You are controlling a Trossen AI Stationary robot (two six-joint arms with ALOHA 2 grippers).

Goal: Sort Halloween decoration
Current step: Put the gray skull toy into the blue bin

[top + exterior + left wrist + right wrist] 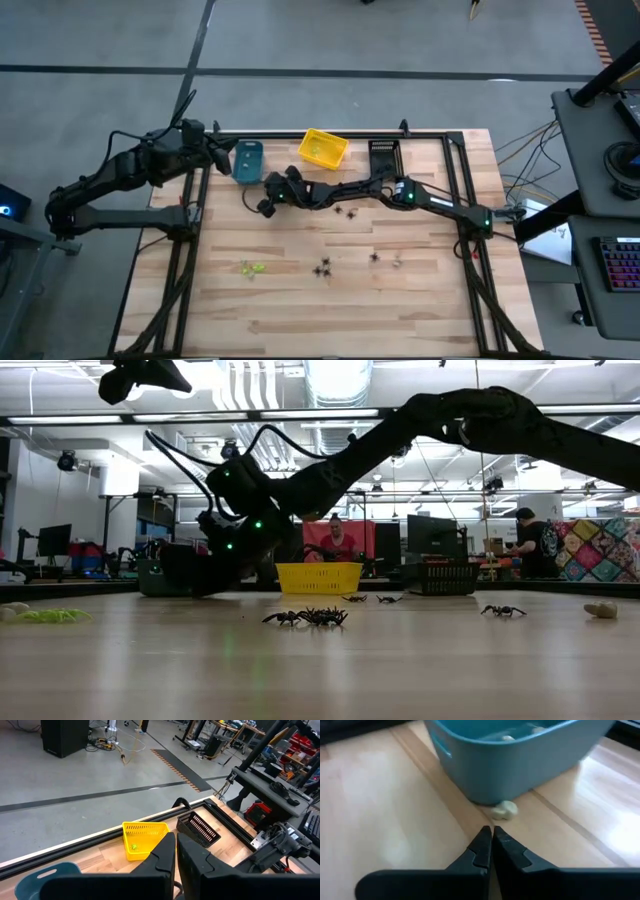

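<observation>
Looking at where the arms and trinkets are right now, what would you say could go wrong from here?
The pale trinket lies on the table right against the teal bin, outside it; the shut right gripper points at it and might push it under the bin's edge or nudge the bin. The black spiders cluster together, so one grasp might catch several. The right arm stretches low over the table and may sweep trinkets beneath it.

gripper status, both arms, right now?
left gripper: closed, empty, raised over the table's back-left corner.
right gripper: closed, empty, low on the table beside the teal bin, a pale trinket just ahead.
</observation>
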